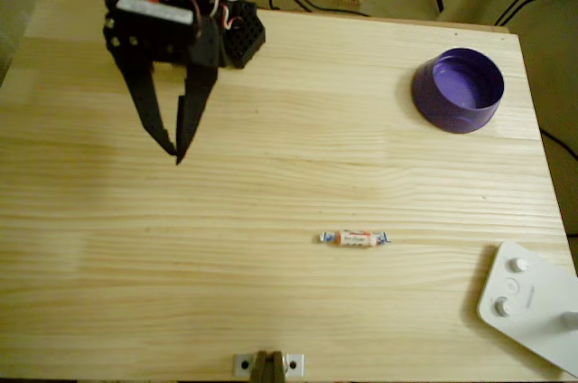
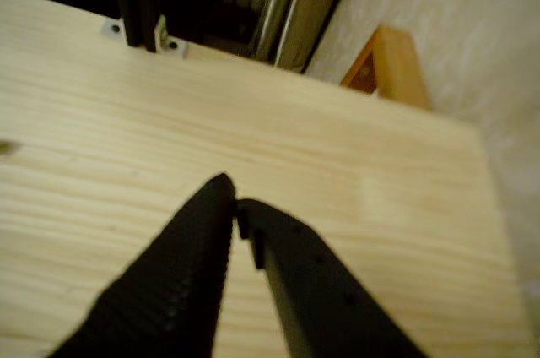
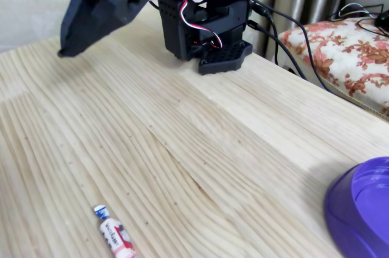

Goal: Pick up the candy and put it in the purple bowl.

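We logged the black gripper (image 1: 174, 150) at about 10 o'clock on the wooden table (image 1: 271, 184) in the overhead view, hanging off the arm base (image 1: 237, 35) at the table's far edge. Its two fingers converged to nearly touching tips; in the wrist view the gripper (image 2: 234, 196) showed only a sliver of gap at the tips, so we read it as practically closed, with nothing held between the fingers. Bare wood lay under the tips there.

The candy (image 1: 353, 238) lay flat on the table, roughly 5 o'clock from the table's centre in the overhead view, long axis running side to side, twisted blue-white ends out, orange-pink middle. It sat well apart from the gripper, which was off toward 10 o'clock from it. In the fixed view we saw the candy (image 3: 115, 234) at the bottom edge near 7 o'clock, partly cut by the frame, with the gripper (image 3: 64, 53) up at 11 o'clock, raised above the wood.

The purple bowl (image 1: 458, 90) stood upright at about 2 o'clock in the overhead view, empty as far as we could see, well apart from the candy. In the fixed view the purple bowl (image 3: 360, 215) was cropped at 4 o'clock.

A white flat device with knobs (image 1: 533, 302) lay at the 4 o'clock corner in the overhead view, near the table edge. A floral cushion (image 3: 346, 54) sat beyond the table at 3 o'clock in the fixed view.
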